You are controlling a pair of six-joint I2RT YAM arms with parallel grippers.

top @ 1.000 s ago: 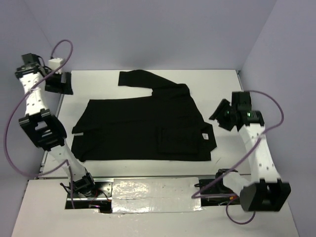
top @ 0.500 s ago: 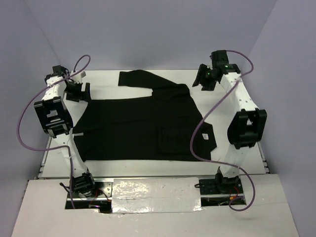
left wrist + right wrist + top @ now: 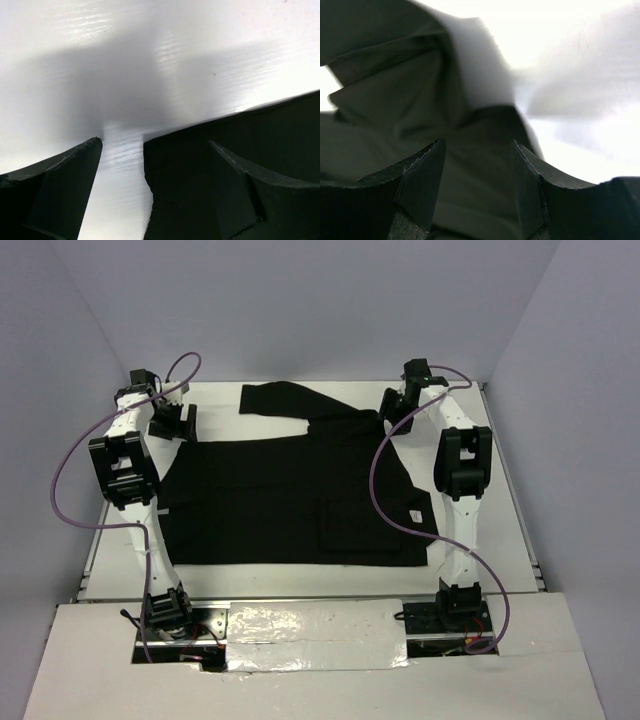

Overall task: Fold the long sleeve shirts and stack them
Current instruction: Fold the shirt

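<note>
A black long sleeve shirt [image 3: 290, 495] lies flat on the white table [image 3: 470, 530], one sleeve [image 3: 290, 400] angled toward the back, a small white tag [image 3: 412, 516] near its right edge. My left gripper [image 3: 177, 427] is open at the shirt's far left corner; in the left wrist view its fingers straddle the cloth's corner [image 3: 200, 175]. My right gripper [image 3: 394, 412] is open over the shirt's far right corner by the sleeve; in the right wrist view the cloth [image 3: 475, 150] lies between its open fingers [image 3: 420, 175].
Purple cables loop from both arms above the table. The arm bases [image 3: 165, 610] stand on either side of a foil-covered strip [image 3: 310, 635] at the near edge. Lavender walls enclose the back and sides.
Both arms swung to the shirt's far corners: the left gripper came in from the far left edge, the right gripper moved from the right side up to the back right corner.
</note>
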